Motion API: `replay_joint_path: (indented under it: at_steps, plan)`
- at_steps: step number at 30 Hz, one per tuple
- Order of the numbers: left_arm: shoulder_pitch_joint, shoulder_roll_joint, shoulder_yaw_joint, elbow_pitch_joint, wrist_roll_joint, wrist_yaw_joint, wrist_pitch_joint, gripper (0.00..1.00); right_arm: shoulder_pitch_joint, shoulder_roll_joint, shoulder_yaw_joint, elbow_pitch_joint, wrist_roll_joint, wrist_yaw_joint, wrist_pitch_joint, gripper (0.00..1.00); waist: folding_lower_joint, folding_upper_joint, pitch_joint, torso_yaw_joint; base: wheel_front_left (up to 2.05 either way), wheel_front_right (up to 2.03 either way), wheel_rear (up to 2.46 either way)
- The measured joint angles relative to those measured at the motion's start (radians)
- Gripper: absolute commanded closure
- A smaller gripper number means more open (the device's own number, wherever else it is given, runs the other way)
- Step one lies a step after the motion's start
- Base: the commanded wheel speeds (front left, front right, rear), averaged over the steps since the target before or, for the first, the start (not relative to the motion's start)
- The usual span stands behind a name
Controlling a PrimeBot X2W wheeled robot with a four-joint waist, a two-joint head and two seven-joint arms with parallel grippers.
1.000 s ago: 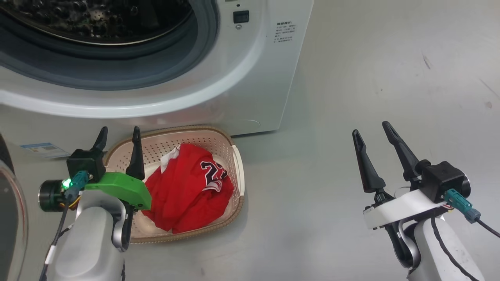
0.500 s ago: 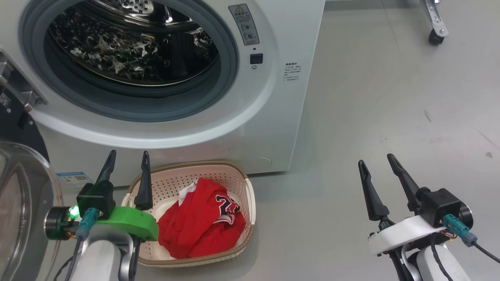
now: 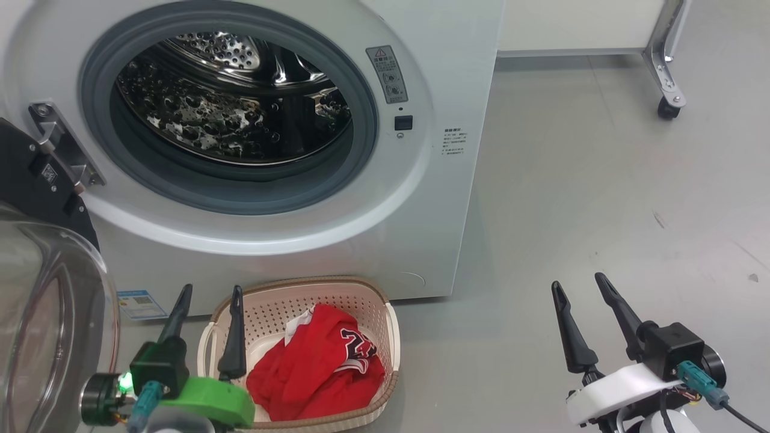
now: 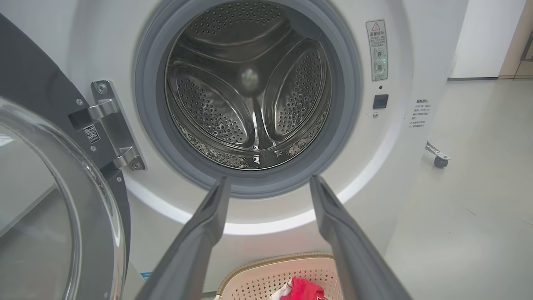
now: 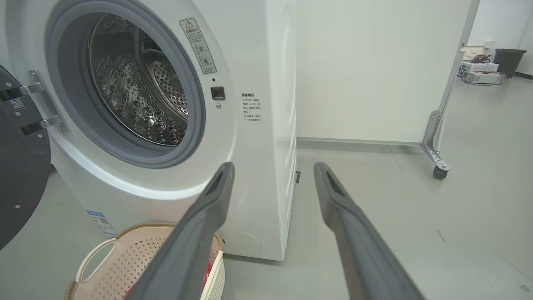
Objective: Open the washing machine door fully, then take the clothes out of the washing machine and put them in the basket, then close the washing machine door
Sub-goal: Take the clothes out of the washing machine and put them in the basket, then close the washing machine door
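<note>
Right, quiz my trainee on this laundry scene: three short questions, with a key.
1. True or false: the washing machine door is shut.
2. The clothes lie: A in the drum, B in the basket, C on the floor.
3. Fill in: the fingers of the left gripper and the right gripper stand ___, holding nothing.
Key: 1 false; 2 B; 3 open.

1. Washing machine door (image 3: 57,325): left part cut off by the frame edge in head view.
2. Basket (image 3: 313,287): near rim cut off at the bottom edge, left corner behind left gripper (image 3: 212,290).
3. Clothes (image 3: 319,373): print partly buried in folds.
4. Warning label (image 3: 388,73), blue sticker (image 3: 139,304): text too small to read.
</note>
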State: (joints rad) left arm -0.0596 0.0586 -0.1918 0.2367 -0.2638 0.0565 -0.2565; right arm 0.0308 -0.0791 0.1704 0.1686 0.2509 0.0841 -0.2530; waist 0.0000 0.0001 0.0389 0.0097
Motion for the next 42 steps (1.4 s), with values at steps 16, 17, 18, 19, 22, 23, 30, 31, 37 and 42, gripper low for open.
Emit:
replay_joint_path:
  at_steps: [16, 17, 18, 19, 22, 23, 30, 31, 37, 42]
  plan:
    - [0.086, 0.002, -0.013, -0.117, -0.001, 0.018, 0.019, 0.00, 0.022, 0.001, 0.002, -0.019, -0.002, -0.009, 0.000, 0.00, 0.0000, 0.0000, -0.015, 0.015, 0.00, 0.00, 0.00]
    - [0.088, 0.004, -0.013, -0.124, 0.003, 0.018, 0.019, 0.00, 0.023, 0.001, 0.002, -0.019, -0.002, -0.009, 0.000, 0.00, 0.0000, -0.0001, -0.015, 0.016, 0.00, 0.00, 0.00]
    - [0.090, 0.007, -0.013, -0.131, 0.005, 0.018, 0.020, 0.00, 0.023, 0.001, 0.002, -0.020, -0.002, -0.010, 0.000, 0.00, 0.0000, -0.0001, -0.015, 0.017, 0.00, 0.00, 0.00]
    - [0.092, 0.009, -0.013, -0.137, 0.005, 0.019, 0.028, 0.00, 0.024, 0.001, 0.002, -0.021, -0.002, -0.013, 0.000, 0.00, 0.0000, 0.0000, -0.015, 0.018, 0.00, 0.00, 0.00]
    - [0.105, 0.012, -0.013, -0.155, 0.008, 0.019, 0.033, 0.00, 0.027, 0.001, 0.002, -0.024, -0.002, -0.015, 0.000, 0.00, 0.0000, 0.0000, -0.014, 0.019, 0.00, 0.00, 0.00]
    - [0.109, 0.013, -0.013, -0.158, 0.009, 0.019, 0.037, 0.00, 0.028, 0.001, 0.002, -0.025, -0.002, -0.015, 0.000, 0.00, 0.0000, 0.0000, -0.014, 0.020, 0.00, 0.00, 0.00]
    - [0.128, 0.016, -0.012, -0.192, 0.010, 0.028, 0.053, 0.00, 0.034, 0.001, 0.002, -0.029, -0.002, -0.016, 0.000, 0.00, 0.0000, 0.0000, -0.014, 0.018, 0.00, 0.00, 0.00]
    - [0.129, 0.017, -0.012, -0.198, 0.010, 0.028, 0.055, 0.00, 0.034, 0.001, 0.002, -0.029, -0.002, -0.016, 0.000, 0.00, 0.0000, 0.0000, -0.014, 0.017, 0.00, 0.00, 0.00]
    - [0.145, 0.018, -0.013, -0.220, 0.011, 0.030, 0.072, 0.00, 0.035, 0.001, 0.002, -0.031, -0.002, -0.016, 0.000, 0.00, 0.0000, 0.0000, -0.014, 0.012, 0.00, 0.00, 0.00]
    - [0.153, 0.018, -0.013, -0.237, 0.011, 0.033, 0.084, 0.00, 0.035, 0.001, 0.002, -0.032, -0.002, -0.017, 0.000, 0.00, 0.0000, 0.0000, -0.017, 0.009, 0.00, 0.00, 0.00]
